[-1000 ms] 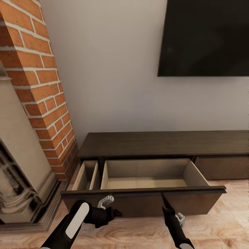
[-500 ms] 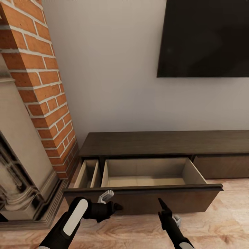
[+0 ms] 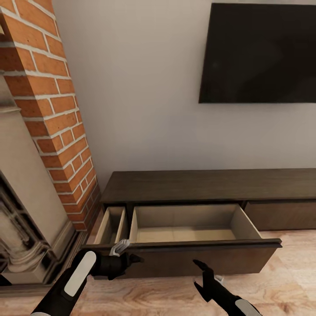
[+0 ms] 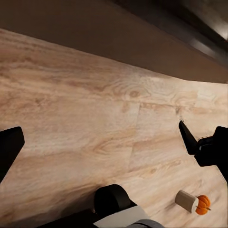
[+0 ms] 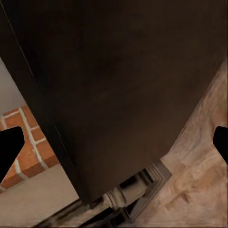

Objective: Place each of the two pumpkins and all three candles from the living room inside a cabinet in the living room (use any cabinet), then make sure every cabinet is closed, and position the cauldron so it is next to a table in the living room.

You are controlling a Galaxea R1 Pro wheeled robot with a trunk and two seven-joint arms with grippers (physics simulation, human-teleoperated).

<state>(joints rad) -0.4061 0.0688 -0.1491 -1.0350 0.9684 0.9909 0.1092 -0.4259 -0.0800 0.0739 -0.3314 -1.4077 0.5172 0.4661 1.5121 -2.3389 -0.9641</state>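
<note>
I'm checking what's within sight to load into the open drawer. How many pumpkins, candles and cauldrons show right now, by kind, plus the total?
Pumpkins: 1, on the floor in the left wrist view
Candles: 1, lying against that pumpkin
Cauldrons: 0
Total: 2

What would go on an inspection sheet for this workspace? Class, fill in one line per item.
Surface: wooden floor in front of the cabinet.
Job's things: cabinet with its wide drawer pulled out, nothing in it; one pumpkin and one candle side by side on the floor.
Clutter: nothing seen.
Grippers: left gripper and right gripper low before the drawer front, jaws apart, nothing held.
Cables: nothing seen.
Surroundings: brick fireplace, dark wall screen.
</note>
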